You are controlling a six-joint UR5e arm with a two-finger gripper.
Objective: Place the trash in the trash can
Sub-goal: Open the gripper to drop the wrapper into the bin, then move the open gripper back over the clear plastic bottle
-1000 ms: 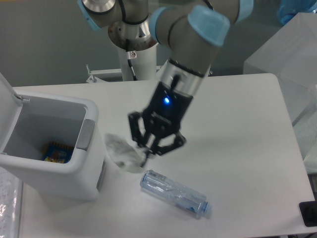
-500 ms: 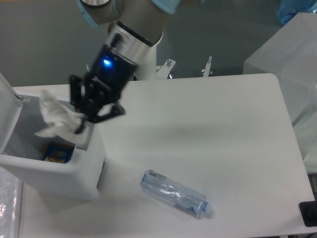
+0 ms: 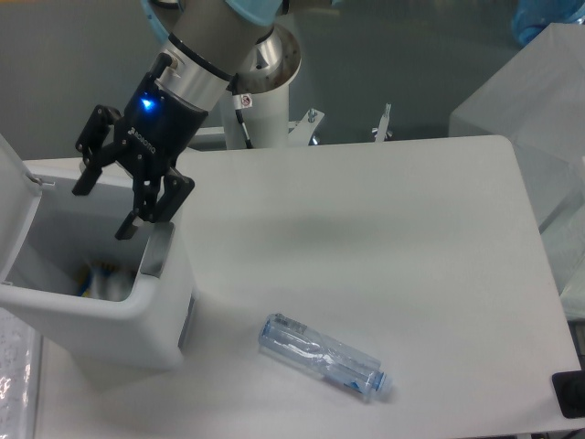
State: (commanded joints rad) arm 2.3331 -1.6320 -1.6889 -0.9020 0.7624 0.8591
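Observation:
The white trash can (image 3: 101, 325) stands open at the left of the table, its lid (image 3: 13, 206) tipped back. My gripper (image 3: 102, 210) hangs over its opening with the fingers spread and nothing between them. The crumpled white wad (image 3: 111, 283) lies blurred on the bin floor, partly over a yellow and blue item (image 3: 91, 271). The clear crushed bottle (image 3: 322, 357) with a bluish tint lies on its side on the table near the front edge, well to the right of the bin and far from my gripper.
The arm's base column (image 3: 267, 87) stands at the table's back edge. A translucent box (image 3: 535, 101) rises at the right. A small black object (image 3: 569, 393) sits at the bottom right corner.
My gripper carried the white wad from the table leftwards over the bin, then opened. The wad has dropped into the bin. The bottle has not moved.

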